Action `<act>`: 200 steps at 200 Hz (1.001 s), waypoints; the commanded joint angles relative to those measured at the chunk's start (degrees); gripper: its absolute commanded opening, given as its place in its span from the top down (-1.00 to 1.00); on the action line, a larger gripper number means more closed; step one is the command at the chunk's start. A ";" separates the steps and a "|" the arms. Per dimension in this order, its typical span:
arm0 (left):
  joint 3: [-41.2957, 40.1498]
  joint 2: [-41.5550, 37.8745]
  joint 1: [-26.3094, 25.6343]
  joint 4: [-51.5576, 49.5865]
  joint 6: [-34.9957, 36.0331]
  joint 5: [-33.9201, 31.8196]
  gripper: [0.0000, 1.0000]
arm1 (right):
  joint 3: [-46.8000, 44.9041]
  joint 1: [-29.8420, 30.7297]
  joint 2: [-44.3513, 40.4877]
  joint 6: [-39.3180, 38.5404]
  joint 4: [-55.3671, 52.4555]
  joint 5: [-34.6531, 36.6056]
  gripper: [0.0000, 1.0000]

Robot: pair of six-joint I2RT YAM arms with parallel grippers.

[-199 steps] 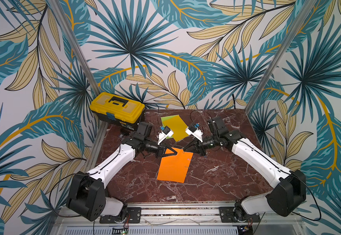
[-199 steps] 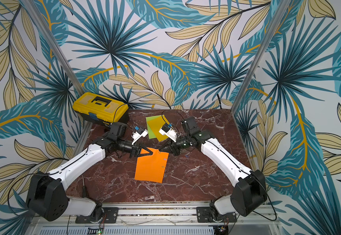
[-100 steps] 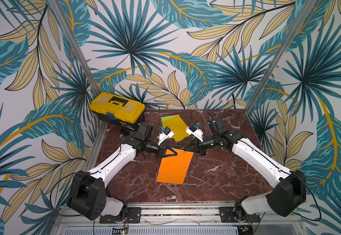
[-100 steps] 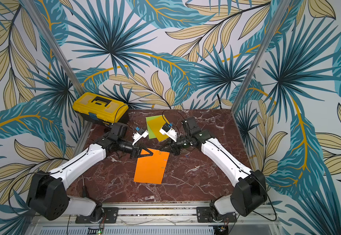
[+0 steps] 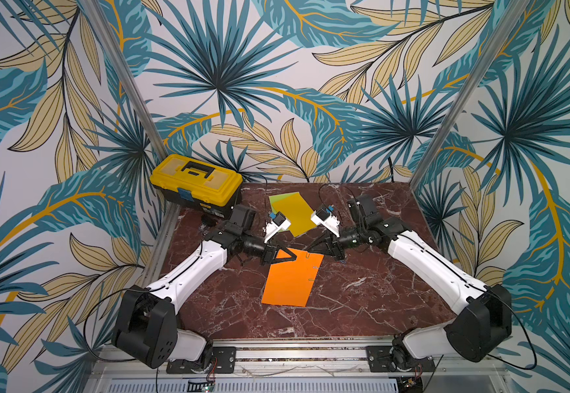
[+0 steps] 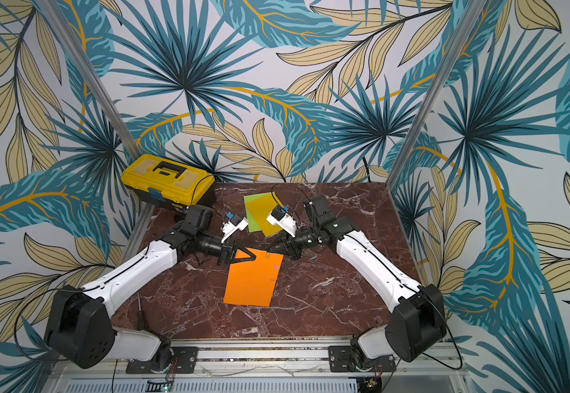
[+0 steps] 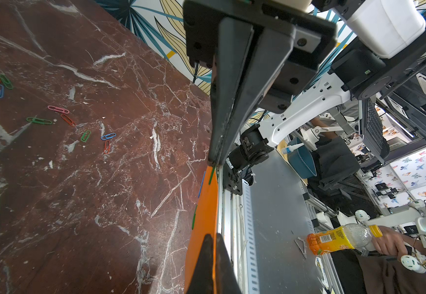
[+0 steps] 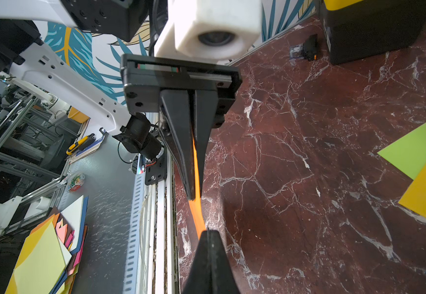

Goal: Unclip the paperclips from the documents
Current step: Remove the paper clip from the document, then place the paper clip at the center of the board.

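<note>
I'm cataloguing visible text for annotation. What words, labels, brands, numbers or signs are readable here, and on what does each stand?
No text can be read in any view.
Yellow toolbox: sticker strip low on its front, too small to read.
Orange bottle, left wrist view: printed label with a barcode, blurred.
Small black object beside the toolbox, right wrist view: markings blurred.
</note>
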 commanded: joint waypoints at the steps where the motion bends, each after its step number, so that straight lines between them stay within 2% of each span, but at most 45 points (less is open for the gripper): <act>1: -0.62 0.57 -0.53 -1.35 1.40 -0.74 1.00 | -0.22 -0.65 -1.26 0.96 0.72 -0.46 1.00; 154: -0.47 0.93 -0.88 -1.77 1.66 -1.52 1.00 | -1.18 -3.19 -2.89 5.16 5.12 1.28 1.00; 200: -0.55 0.54 -0.90 -1.89 1.76 -2.15 1.00 | -6.34 -6.16 -4.99 15.01 12.48 7.20 1.00</act>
